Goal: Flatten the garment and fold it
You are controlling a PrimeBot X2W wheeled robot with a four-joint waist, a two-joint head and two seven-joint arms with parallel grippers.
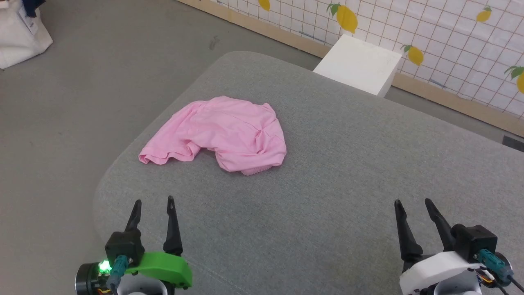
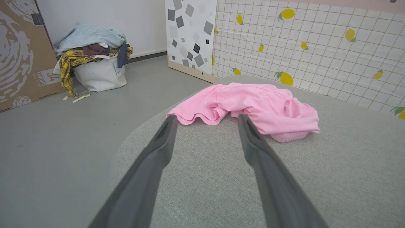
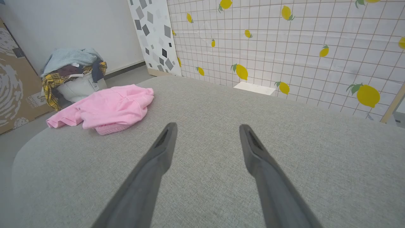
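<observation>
Pink garment crumpled on grey table, left claw released, right claw released, neither touching it

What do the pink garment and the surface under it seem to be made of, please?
The garment looks like thin, matte soft cloth, possibly cotton knit: it lies in limp wrinkles and folds. The surface seems covered in grey woven fabric, showing a fine weave.

We are holding our left pincer low at the left, spread wide and empty, our right pincer likewise at the right, both pointing forward
</observation>
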